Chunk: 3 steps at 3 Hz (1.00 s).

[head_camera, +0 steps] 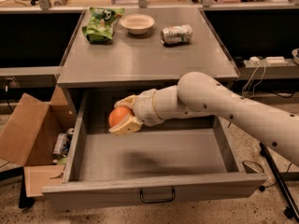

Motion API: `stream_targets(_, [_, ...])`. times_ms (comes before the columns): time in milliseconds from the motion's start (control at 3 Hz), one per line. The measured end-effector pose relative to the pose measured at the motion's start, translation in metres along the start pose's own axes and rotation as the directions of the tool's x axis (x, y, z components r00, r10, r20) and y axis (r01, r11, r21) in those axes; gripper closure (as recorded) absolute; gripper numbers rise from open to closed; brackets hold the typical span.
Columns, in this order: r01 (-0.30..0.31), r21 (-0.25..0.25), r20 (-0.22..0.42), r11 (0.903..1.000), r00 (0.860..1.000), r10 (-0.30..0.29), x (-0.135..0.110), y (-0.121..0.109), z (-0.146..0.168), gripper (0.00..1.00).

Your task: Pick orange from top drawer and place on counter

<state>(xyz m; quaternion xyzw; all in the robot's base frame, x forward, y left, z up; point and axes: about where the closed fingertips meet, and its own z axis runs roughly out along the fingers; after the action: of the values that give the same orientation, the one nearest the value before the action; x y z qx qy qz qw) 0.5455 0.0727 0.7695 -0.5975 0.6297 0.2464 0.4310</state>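
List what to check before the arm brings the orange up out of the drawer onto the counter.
1. Grip: the tool is shut on the orange, one finger above it and one below. Ok.
2. Lift: the orange hangs above the floor of the top drawer, with a shadow beneath. Ok.
3. Left drawer wall: the tool is close to it but apart. Ok.
4. Counter front edge: this view does not show whether the tool sits under it or in front of it. Cannot tell.
5. Landing spot: the green bag, bowl and can all lie at the back, away from the front half. Ok.
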Motion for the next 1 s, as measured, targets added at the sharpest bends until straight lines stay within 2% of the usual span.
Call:
stream_targets(333, [0.0, 0.0, 0.0, 1.0, 1.0, 0.0, 0.0, 0.0, 0.0, 1.0])
stream_targets(667, [0.111, 0.057, 0.004, 0.9922, 0.994, -0.112, -0.036, -0.053, -0.026, 1.0])
stream_targets(1000, [0.2, 0.112, -0.009, 0.9735, 0.98, -0.2, -0.065, -0.101, -0.053, 1.0])
